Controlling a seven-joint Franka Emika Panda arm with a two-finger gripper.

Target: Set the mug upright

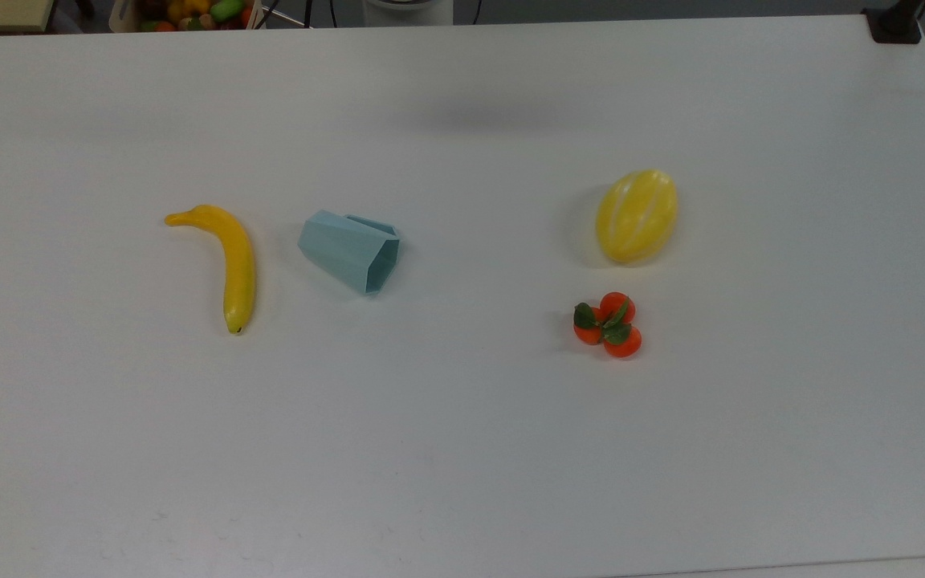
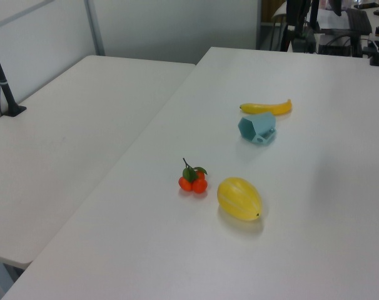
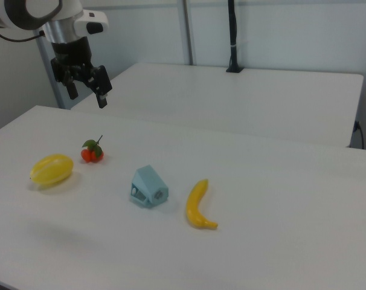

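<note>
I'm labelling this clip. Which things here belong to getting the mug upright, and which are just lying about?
Part of the job:
- the mug, on its side on the table
- the gripper, open, raised well clear of the mug in the right view

Just lying about:
- the banana
- the yellow melon
- the cluster of small orange fruits with leaves

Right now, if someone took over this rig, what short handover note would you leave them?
Gripper: open, empty, raised high above the table, away from the mug.
Mug: lying on its side, in the top view mouth toward the right, between the banana and the melon, touching neither.
Done: nothing yet; mug untouched.
Left: reach the mug, grasp it, tip it onto its base, release.
</note>
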